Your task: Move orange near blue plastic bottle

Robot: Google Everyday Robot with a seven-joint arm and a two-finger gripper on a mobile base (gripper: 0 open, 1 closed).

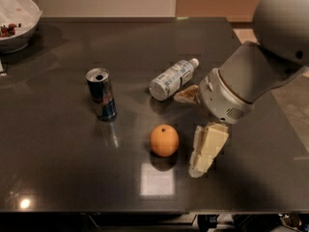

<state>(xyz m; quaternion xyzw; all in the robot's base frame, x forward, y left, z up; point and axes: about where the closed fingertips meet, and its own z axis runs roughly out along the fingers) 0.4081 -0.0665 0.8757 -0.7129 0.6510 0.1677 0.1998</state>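
The orange [164, 140] sits on the dark table [58, 168], front of centre. The blue plastic bottle [171, 79] lies on its side behind it, white cap pointing to the back right. My gripper [196, 123] hangs over the table just right of the orange and in front of the bottle. It is open and empty. One cream finger [187, 94] is close to the bottle's near side. The other finger [206, 149] is down beside the orange, a small gap from it.
A blue-and-silver drink can [101, 94] stands upright left of the bottle. A white bowl [17, 21] with some food sits at the back left corner. The table's right edge runs behind my arm [260, 76].
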